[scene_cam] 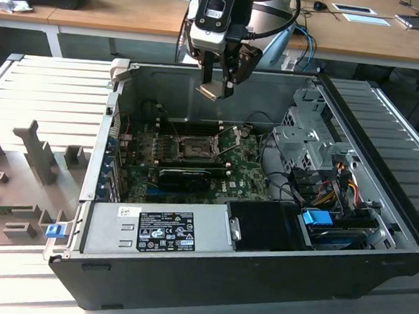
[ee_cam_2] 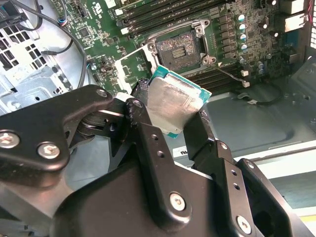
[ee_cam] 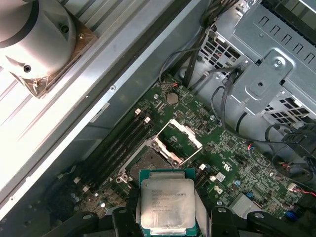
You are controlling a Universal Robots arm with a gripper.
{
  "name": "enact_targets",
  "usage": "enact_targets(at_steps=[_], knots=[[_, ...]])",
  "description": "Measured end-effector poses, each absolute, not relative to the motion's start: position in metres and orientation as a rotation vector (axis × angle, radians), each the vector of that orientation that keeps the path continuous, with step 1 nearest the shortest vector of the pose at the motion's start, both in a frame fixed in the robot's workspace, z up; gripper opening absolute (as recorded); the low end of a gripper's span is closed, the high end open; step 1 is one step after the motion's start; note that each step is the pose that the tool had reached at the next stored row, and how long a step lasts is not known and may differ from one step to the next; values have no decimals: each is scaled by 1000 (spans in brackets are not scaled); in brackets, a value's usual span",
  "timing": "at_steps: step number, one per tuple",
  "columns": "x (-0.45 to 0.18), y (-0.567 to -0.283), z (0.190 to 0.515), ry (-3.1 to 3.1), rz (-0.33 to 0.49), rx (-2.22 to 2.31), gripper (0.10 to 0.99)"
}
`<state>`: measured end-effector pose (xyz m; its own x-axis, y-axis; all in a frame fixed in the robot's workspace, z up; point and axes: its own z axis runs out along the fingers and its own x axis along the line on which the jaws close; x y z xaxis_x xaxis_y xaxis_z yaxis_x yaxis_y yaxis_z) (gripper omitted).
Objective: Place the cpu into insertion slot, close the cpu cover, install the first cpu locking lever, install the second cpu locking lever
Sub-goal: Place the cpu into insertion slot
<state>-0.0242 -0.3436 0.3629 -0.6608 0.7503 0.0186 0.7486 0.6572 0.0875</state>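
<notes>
We count one cpu [ee_cam: 167, 205], clamped in one tool [scene_cam: 218, 86] at the exterior view's upper middle; one cpu cover [ee_cam: 180, 138] stands raised; fingers [ee_cam_2: 148, 143] hide the cpu's side edges.

Your small flat square silvery-topped cpu [ee_cam: 167, 205] hangs tilted in mid-air, well above the green board [ee_cam: 232, 148]. The thin metal window-frame cpu cover [ee_cam: 186, 130] is flipped open, standing up beside the socket [ee_cam: 148, 164].

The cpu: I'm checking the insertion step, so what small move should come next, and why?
Probably lower the pincer toward the bare socket: it grips the cpu in the air above the board, and the cpu cover stands open.
</notes>
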Motion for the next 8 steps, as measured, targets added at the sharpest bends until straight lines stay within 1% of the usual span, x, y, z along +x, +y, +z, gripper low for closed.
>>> enact_targets(at_steps=[8], knots=[[-24,-344,362,2810,136,1350,529]])
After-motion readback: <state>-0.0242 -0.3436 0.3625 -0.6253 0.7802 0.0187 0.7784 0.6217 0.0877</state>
